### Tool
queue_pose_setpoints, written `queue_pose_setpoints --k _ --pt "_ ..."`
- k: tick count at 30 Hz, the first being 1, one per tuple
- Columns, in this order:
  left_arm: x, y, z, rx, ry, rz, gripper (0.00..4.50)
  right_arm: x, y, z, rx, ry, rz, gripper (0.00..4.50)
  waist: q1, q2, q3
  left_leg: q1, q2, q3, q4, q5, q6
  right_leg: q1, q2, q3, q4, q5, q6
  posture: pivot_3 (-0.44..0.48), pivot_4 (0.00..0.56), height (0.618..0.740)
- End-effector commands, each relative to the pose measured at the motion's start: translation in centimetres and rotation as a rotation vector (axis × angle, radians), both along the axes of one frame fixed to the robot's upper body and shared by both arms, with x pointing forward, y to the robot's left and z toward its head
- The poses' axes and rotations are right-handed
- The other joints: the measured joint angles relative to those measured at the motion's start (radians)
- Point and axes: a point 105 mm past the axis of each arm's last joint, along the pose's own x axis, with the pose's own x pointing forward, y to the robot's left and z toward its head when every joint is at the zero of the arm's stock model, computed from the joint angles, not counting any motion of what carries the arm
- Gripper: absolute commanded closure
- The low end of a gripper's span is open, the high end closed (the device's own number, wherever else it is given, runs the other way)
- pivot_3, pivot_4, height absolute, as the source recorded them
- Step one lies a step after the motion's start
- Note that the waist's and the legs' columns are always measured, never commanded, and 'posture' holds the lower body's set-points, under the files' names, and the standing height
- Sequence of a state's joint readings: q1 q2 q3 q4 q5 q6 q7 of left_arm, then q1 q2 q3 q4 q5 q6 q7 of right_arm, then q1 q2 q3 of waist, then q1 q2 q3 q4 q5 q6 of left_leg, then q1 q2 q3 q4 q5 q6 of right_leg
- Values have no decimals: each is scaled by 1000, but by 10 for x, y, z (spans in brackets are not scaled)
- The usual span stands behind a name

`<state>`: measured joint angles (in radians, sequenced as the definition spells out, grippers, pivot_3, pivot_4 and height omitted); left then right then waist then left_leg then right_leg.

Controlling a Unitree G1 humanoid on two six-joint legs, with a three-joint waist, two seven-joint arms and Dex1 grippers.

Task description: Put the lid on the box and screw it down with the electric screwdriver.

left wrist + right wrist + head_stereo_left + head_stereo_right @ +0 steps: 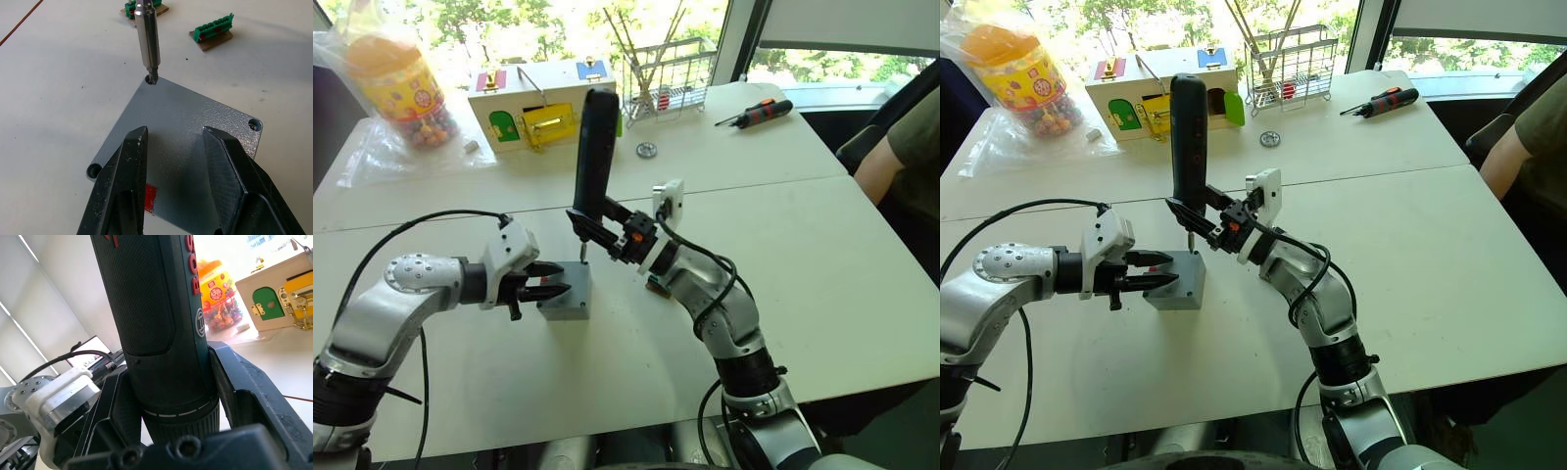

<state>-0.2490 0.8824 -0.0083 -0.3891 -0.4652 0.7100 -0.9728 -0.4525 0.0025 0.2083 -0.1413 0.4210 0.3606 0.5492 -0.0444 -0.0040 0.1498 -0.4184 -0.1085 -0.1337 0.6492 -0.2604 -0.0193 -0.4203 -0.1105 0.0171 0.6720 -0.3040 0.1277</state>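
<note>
- The right pincer (pixel 1197 217) is clenched on the thick dark cylindrical electric screwdriver (pixel 1189 137). The tool stands near upright, its bit directly below the pincer in a corner hole of the flat grey plastic lid (pixel 186 132).
- The lid sits on the small grey plastic box (pixel 1178 281) on the white bench (pixel 1449 264).
- The left pincer (pixel 1161 269) is released, its fingers lying over the lid's left side.

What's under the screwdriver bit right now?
The electric screwdriver, held by the right end effector, has its bit in a corner screw hole of the lid, which sits on the box. Whether a screw sits in that hole is hidden by the bit.
</note>
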Motion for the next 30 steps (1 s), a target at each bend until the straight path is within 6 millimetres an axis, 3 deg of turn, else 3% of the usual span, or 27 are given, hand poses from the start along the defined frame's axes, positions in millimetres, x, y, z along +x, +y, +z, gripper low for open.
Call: queue_pose_setpoints --k 1,30 --pt "1 1 -4 14 13 9 2749 -5 1 18 58 -65 13 2733 0 0 0 0 0 0 0 0 0 0 0 0 0 0 0 0 150 740" --pt "2 -5 -5 17 12 -8 2749 -1 -1 0 -5 -53 -6 2733 0 0 0 4 0 0 -1 0 0 3 0 0 0 0 0 0 150 740"
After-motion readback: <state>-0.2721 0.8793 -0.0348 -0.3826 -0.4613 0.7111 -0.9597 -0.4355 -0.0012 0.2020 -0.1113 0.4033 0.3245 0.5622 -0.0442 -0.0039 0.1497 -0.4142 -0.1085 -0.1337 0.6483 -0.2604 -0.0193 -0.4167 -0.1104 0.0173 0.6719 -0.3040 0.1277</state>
